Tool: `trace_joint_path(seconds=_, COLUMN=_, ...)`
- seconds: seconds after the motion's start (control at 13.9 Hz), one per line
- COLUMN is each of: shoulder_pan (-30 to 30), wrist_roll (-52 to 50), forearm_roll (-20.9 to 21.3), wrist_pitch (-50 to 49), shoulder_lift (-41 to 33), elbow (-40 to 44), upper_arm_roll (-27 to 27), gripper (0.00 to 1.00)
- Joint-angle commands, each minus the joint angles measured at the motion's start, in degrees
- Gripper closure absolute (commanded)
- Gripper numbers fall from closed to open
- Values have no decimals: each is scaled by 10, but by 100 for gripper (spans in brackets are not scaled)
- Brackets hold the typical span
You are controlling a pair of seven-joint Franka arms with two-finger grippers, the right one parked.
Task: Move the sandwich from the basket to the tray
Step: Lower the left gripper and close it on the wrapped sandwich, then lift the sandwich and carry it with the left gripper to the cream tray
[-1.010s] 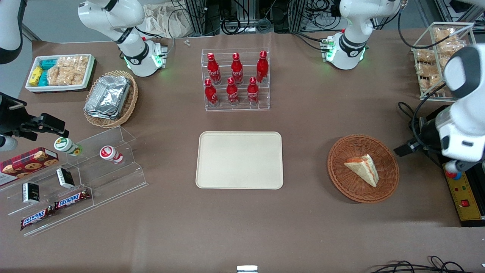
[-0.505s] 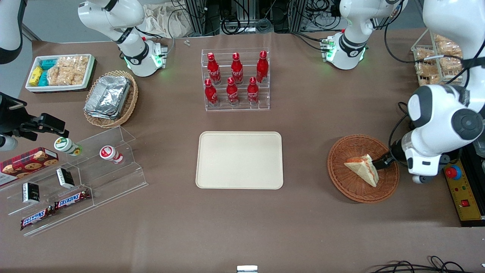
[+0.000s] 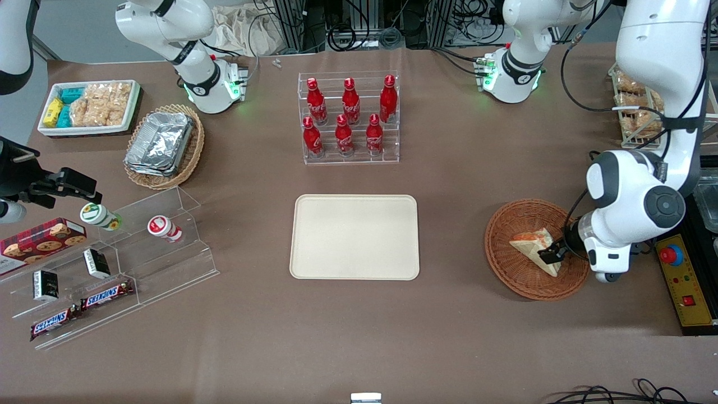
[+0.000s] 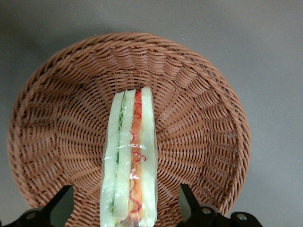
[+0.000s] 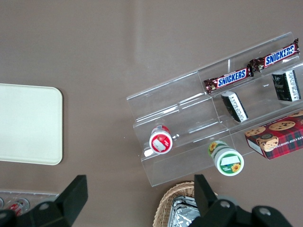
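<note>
Hovering low over the basket, the left gripper has its two fingers spread wide apart, one on each side of the sandwich and touching neither face in the wrist view. The sandwich stands on edge in the middle of the round wicker basket, wrapped in clear film, its cut edge of lettuce, pale and orange-red layers turned up toward the wrist camera.

It will likely handle as light and soft: the bread should crush under a hard squeeze, and the film may be slick. The best hold looks to be across the two flat bread faces, near the thick end, closing only until snug.

The tray lies bare, well apart from the basket toward the parked arm's end.

Compared with half a second ago, the gripper has moved down toward the sandwich; the sandwich itself has not shifted.
</note>
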Motion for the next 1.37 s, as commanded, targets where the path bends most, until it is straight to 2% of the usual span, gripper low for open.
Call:
trace_joint_path(seconds=0.0, shoulder_pan=0, wrist_roll=-17, forearm_roll=-6, wrist_pitch=20, shoulder_lift=15, elbow=-3, upper_arm_roll=-2, gripper=0)
trace_joint_path(seconds=0.29, shoulder_pan=-2, wrist_roll=-26, forearm_roll=-6, wrist_pitch=40, shoulder_lift=39, elbow=-3, upper_arm_roll=-4, gripper=3)
trace_joint_path(seconds=0.36, shoulder_pan=-4, wrist_roll=-29, forearm_roll=-6, wrist_pitch=43, shoulder_lift=43, elbow=-3, upper_arm_roll=-4, gripper=29)
trace_joint_path(seconds=0.43, shoulder_pan=-6, wrist_roll=-31, forearm_roll=-6, wrist_pitch=43, shoulder_lift=45, elbow=-3, upper_arm_roll=-4, gripper=66)
trace_joint_path(seconds=0.51, shoulder_pan=-6, wrist_roll=-31, forearm_roll=-5, wrist_pitch=43, shoulder_lift=45, elbow=-2, upper_arm_roll=-4, gripper=98)
trace_joint_path(seconds=0.72, shoulder_pan=-5, wrist_roll=-27, forearm_roll=-5, wrist_pitch=30, shoulder_lift=28, elbow=0, upper_arm_roll=-4, gripper=100)
trace_joint_path(seconds=0.94, shoulder_pan=-6, wrist_roll=16, forearm_roll=-4, wrist_pitch=-63, shoulder_lift=-39, elbow=18, upper_arm_roll=-6, gripper=100)
trace_joint_path(seconds=1.3, shoulder_pan=-5, wrist_roll=151, forearm_roll=-7, wrist_pitch=-186, shoulder_lift=-76, elbow=101, upper_arm_roll=-73, gripper=100)
